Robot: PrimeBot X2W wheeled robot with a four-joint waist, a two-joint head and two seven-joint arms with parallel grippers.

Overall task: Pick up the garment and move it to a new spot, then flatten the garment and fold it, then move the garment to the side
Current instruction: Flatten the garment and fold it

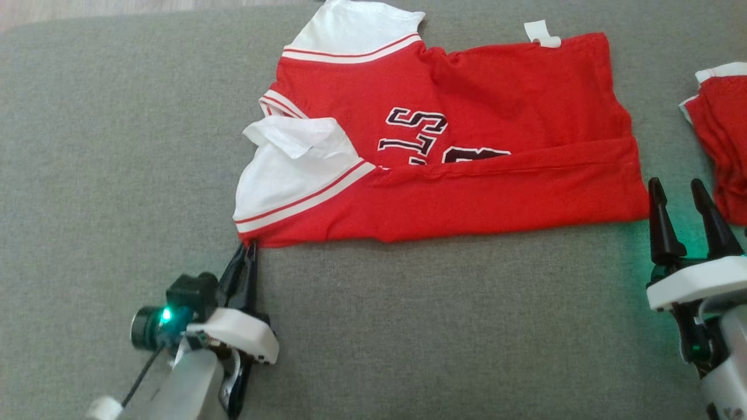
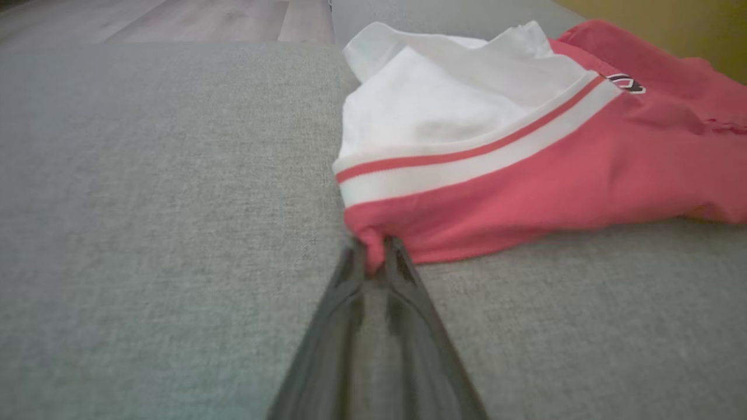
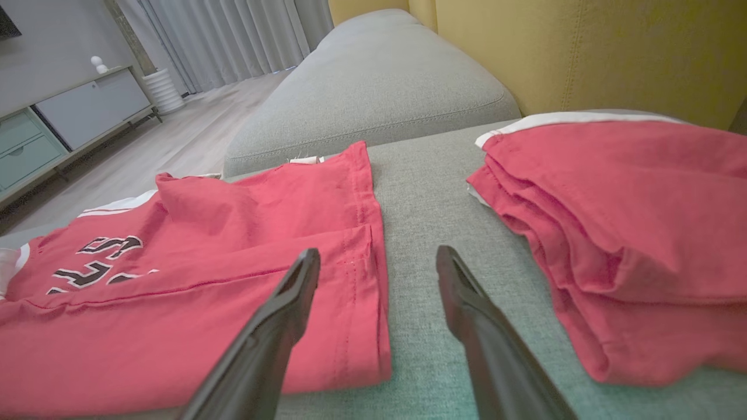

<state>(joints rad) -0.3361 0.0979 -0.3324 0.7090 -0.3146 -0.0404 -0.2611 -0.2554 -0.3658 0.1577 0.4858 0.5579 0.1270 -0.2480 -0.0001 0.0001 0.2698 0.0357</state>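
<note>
White-shelled wrists (image 1: 694, 284), black tapered pincer fingers (image 1: 663, 227), green indicator lights (image 1: 166, 315).

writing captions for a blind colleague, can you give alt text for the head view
A red-and-white T-shirt lies partly folded on a grey cushion, the left gripper pinching its near left corner. The right gripper sits open by its right edge, beside a second folded red garment.
</note>
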